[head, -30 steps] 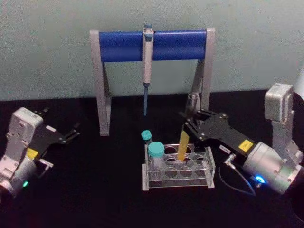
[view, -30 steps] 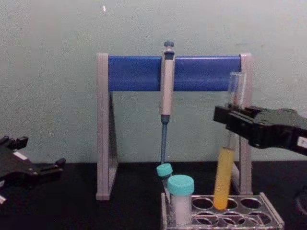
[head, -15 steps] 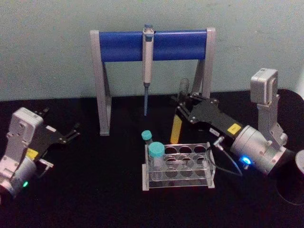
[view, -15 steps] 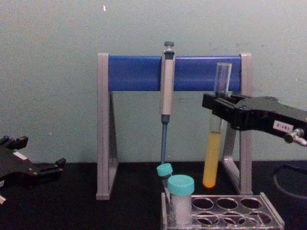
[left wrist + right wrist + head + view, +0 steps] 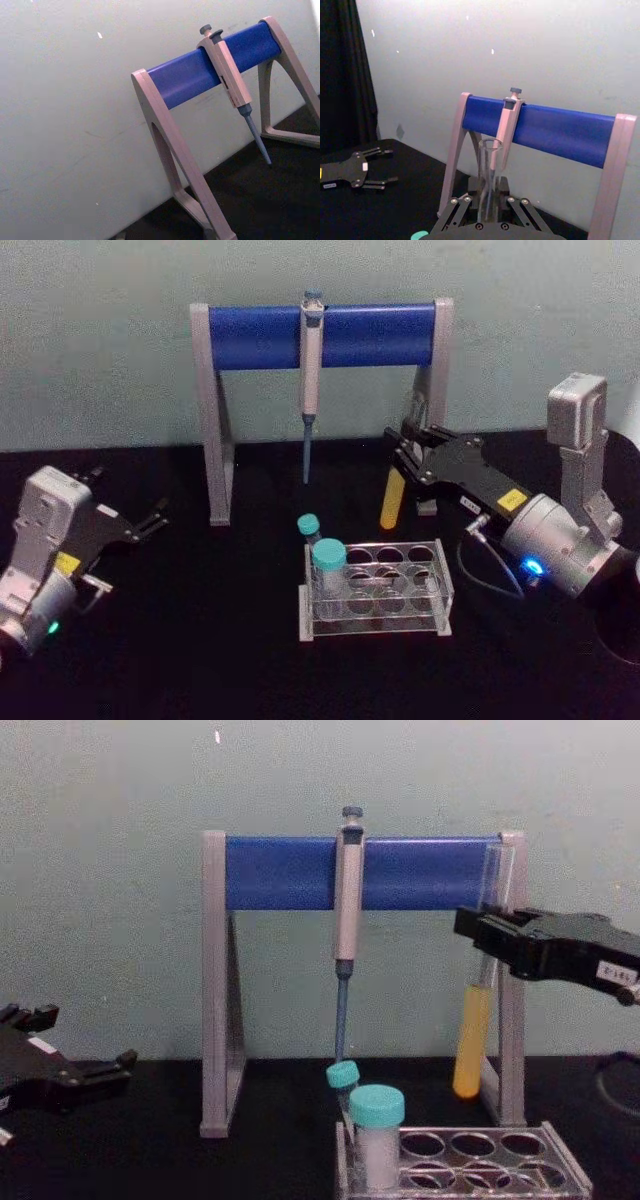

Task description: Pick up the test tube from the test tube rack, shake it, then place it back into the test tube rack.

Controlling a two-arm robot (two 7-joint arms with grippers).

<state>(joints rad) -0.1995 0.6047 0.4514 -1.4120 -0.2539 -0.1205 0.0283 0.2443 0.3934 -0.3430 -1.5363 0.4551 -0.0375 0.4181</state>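
one test tube (image 5: 392, 504), gripped by right gripper (image 5: 407, 453), clears rack (image 5: 372, 618); left gripper (image 5: 155, 518) spread, apart.

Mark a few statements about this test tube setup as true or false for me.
1. The right end effector holds the test tube lifted clear of the test tube rack. True.
2. The test tube contains blue liquid. False: its lower part holds yellow liquid.
3. The left end effector grips the pipette. False: it sits open at the table's left side, and the pipette hangs from the stand's blue bar.
4. A wide teal-capped tube stands at the rack's left end. True.
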